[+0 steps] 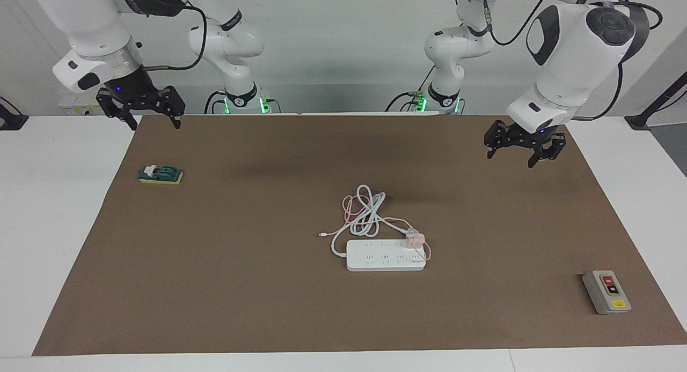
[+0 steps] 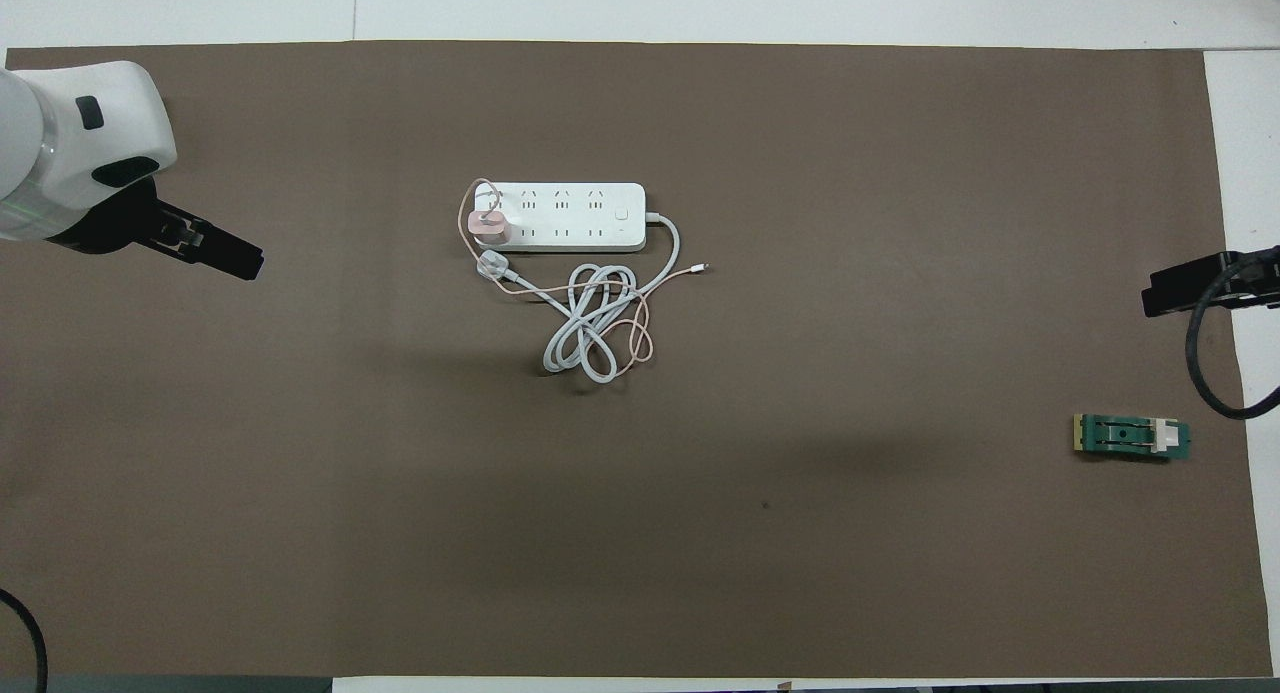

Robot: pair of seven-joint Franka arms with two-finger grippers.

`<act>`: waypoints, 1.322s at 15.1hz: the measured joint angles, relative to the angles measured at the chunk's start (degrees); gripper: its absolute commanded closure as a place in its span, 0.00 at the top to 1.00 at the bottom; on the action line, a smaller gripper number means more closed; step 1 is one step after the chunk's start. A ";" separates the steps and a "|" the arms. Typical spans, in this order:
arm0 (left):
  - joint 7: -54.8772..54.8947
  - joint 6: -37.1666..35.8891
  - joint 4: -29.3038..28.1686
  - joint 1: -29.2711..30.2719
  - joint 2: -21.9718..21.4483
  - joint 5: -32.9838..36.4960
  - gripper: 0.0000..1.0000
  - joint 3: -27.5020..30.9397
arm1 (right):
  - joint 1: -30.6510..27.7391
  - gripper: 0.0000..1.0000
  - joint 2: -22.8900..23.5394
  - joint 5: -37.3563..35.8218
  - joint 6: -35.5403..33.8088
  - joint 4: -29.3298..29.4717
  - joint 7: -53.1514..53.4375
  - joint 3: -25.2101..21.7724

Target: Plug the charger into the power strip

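Hanging over the mat's edge strip at the right arm's end of the table, the right gripper (image 1: 142, 113) waits with fingers spread and empty. The left gripper (image 1: 519, 146) hangs over the brown mat (image 1: 241, 286) toward the left arm's end of the table, also spread wide and holding nothing.

Next out, mid-table, come the loops of thick white cord (image 2: 585, 328) tangled with the thin pink cable (image 2: 640, 338), soft and springy-looking. Just past them lies the power strip (image 1: 385, 255), a flat, hard white block whose long axis runs from one arm's end of the table toward the other. The charger (image 1: 415, 240), a small smooth pink cube, sits on the strip's end toward the left arm, apparently seated in a socket, so the plugging looks done. A white plug (image 2: 492, 265) lies beside it on the mat.

The left gripper is the nearer of the two, the charger lying farther out and toward the table's middle from it.
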 measured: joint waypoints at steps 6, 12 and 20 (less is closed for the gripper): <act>-5.66 -3.94 -1.87 1.27 -2.86 0.05 1.00 0.12 | 0.25 1.00 -0.01 0.00 0.00 0.00 0.00 0.01; -13.59 -4.09 -2.60 1.38 -2.97 0.05 1.00 -0.36 | 0.88 1.00 -0.01 0.00 0.00 0.00 0.00 0.03; -14.69 -8.31 -2.70 1.06 -3.92 0.03 1.00 1.08 | 1.54 1.00 -0.01 0.00 0.00 0.00 0.00 0.04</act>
